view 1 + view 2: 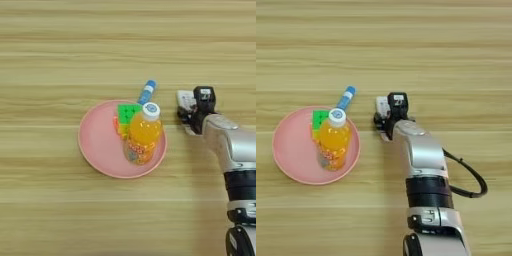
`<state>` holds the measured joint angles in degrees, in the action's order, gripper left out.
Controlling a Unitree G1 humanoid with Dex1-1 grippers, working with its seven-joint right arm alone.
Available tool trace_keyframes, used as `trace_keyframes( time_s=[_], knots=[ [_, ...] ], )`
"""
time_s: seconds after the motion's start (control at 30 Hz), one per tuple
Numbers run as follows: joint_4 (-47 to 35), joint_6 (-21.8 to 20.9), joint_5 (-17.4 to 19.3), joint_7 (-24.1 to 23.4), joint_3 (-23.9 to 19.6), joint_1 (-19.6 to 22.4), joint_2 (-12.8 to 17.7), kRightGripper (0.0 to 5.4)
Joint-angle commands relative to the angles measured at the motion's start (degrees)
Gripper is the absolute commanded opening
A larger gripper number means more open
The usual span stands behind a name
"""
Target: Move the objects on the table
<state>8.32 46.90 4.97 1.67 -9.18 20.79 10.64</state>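
Note:
A pink plate (95,145) lies left of centre on the table (128,45). On it stand an orange juice bottle (143,135) with a white cap and, behind it, a multicoloured puzzle cube (125,115). A blue-and-white tube (147,92) lies at the plate's far right rim, pointing up and to the right. To the right of the plate is a small white remote (381,104); only its far end shows. My right gripper (390,117) holds the remote and covers most of it. The silver forearm (421,150) reaches in from the bottom edge.
A black cable (471,180) loops out to the right of the forearm. Bare wood stretches across the far half of the table and along its left side.

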Motion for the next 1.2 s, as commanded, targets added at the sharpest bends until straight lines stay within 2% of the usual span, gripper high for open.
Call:
trace_keyframes(
  time_s=[0.03,0.17,0.37,0.57,0.6,0.93,1.03,1.2],
  knots=[
    [1.86,-2.76,-0.12,-0.82,-3.57,4.68,3.97,2.9],
    [7.11,-6.33,-0.89,-1.21,-6.14,6.34,7.27,2.9],
    [13.04,-12.71,-2.35,-2.76,-7.23,7.73,10.48,2.9],
    [15.21,-14.37,-1.95,-2.23,-6.57,7.18,9.97,2.9],
    [15.2,-14.37,-1.78,-2.03,-6.56,7.16,9.89,3.19],
    [11.78,-14.11,-1.01,-0.82,-6.03,7.35,9.39,4.21],
    [9.56,-16.04,-1.13,-0.39,-5.56,7.33,9.12,4.55],
    [3.73,-21.99,-0.31,0.12,-5.93,7.51,7.85,4.95]
  ],
)
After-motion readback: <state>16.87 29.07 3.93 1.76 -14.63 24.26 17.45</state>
